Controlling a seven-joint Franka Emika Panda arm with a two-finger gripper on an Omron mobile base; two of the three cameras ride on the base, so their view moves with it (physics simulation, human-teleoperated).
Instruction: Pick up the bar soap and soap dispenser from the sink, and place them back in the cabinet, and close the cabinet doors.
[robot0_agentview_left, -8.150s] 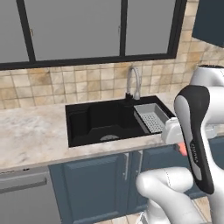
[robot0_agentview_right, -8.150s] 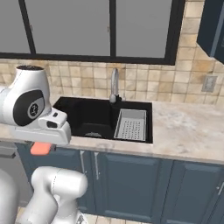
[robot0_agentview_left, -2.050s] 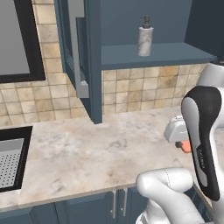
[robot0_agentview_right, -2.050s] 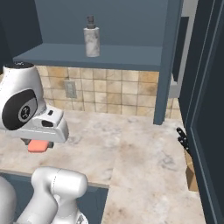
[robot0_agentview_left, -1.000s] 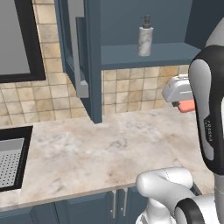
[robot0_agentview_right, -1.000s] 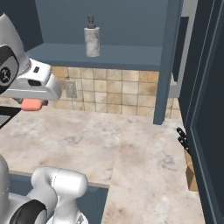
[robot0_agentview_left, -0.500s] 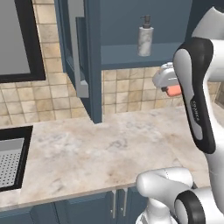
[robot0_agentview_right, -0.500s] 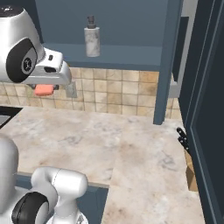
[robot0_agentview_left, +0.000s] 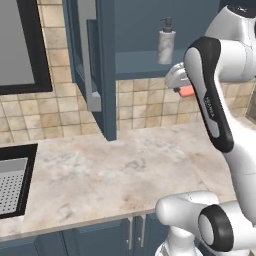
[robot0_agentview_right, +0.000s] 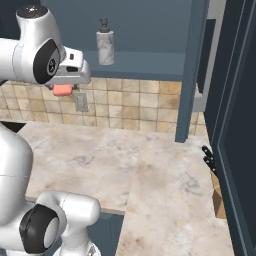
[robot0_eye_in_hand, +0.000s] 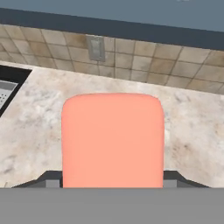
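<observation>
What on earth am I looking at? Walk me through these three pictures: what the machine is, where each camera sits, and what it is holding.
It is a white robot arm on a base that can drive, in a computer-drawn kitchen. Two cameras ride on the base behind the arm, one to its left and one to its right. The third sits on the hand and looks along the claw.

The claw is shut on an orange-pink bar soap, raised above a marble counter and close under the blue shelf of an open cabinet. A white soap dispenser with a dark pump top already stands upright on that shelf. At the left edge of the left camera's picture you can see part of the black sink with its grey tray.
</observation>
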